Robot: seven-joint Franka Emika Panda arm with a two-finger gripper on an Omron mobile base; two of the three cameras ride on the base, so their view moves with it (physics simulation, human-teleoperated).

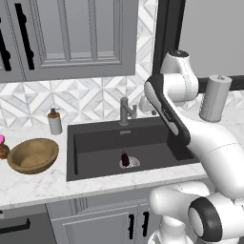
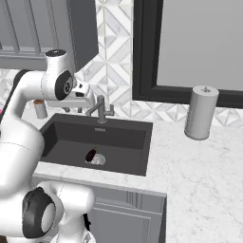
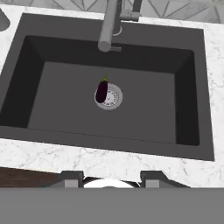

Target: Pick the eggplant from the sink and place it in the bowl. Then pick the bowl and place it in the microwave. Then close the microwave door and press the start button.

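- Lying on the floor of the sink (image 3: 183,109), the eggplant (image 3: 102,90) rests against the silver drain (image 3: 111,96), stem end toward the faucet (image 3: 107,27).
- End effector (image 3: 112,178) hangs high above the sink's front rim; its fingertips (image 3: 71,178) stand apart with nothing between them.
- Wooden bowl (image 1: 33,155) sits on the counter (image 1: 33,183) left of the sink, well apart from the eggplant.
- Soap dispenser (image 1: 55,121) stands behind the bowl; a grey paper towel roll stands right of the sink.
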